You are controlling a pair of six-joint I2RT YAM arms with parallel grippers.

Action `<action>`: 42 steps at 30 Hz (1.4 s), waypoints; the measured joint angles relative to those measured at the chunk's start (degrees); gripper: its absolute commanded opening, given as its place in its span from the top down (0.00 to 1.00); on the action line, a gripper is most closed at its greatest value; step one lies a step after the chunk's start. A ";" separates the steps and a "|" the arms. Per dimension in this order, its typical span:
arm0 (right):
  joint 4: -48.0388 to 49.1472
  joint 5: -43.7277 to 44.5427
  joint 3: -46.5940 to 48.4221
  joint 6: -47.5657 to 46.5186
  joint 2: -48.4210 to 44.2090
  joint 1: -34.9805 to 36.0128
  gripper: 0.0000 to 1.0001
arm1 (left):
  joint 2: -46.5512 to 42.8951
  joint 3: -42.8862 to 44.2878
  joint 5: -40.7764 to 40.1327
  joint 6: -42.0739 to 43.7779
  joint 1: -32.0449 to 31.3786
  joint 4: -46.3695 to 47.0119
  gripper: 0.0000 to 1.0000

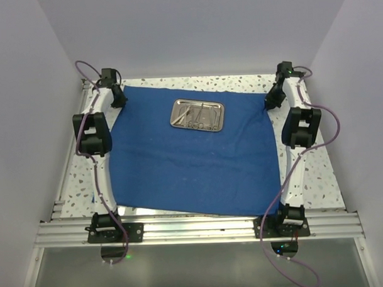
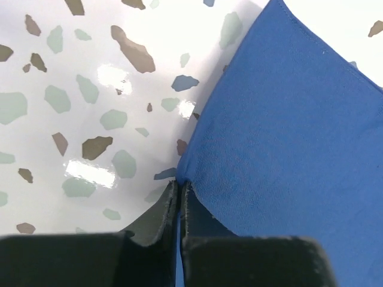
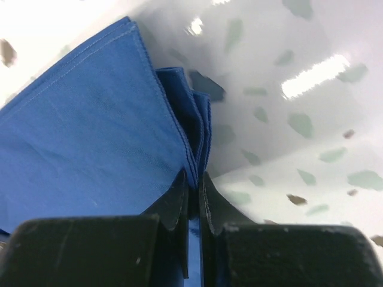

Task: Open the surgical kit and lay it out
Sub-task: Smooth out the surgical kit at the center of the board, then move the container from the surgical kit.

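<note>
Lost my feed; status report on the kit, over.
Left end effector shut on royal-blue cloth wrap, far-left corner. Right end effector shut on far-right corner. Shiny rectangular steel tray sits on wrap; nothing blocking.

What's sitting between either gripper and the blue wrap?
Nothing visible. The left gripper and right gripper are each shut directly on a far corner of the blue wrap; the steel tray rests mid-cloth, away from both.
</note>
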 measured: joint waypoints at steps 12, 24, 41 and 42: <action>10.36 -5.92 12.83 5.22 8.90 1.95 0.80 | -5.57 -7.32 -2.84 -2.29 3.19 -1.36 0.99; 16.72 -4.22 -1.36 4.37 -0.57 1.51 0.23 | -12.02 -4.81 -4.35 -3.21 2.71 -2.08 0.02; 18.03 -6.14 -16.68 5.27 -15.52 21.03 0.55 | -15.82 -12.68 5.05 -4.74 -15.78 2.32 0.21; 17.44 -6.16 -15.02 5.14 -13.44 22.34 0.57 | -15.32 -12.68 5.55 -4.74 -16.35 2.29 0.21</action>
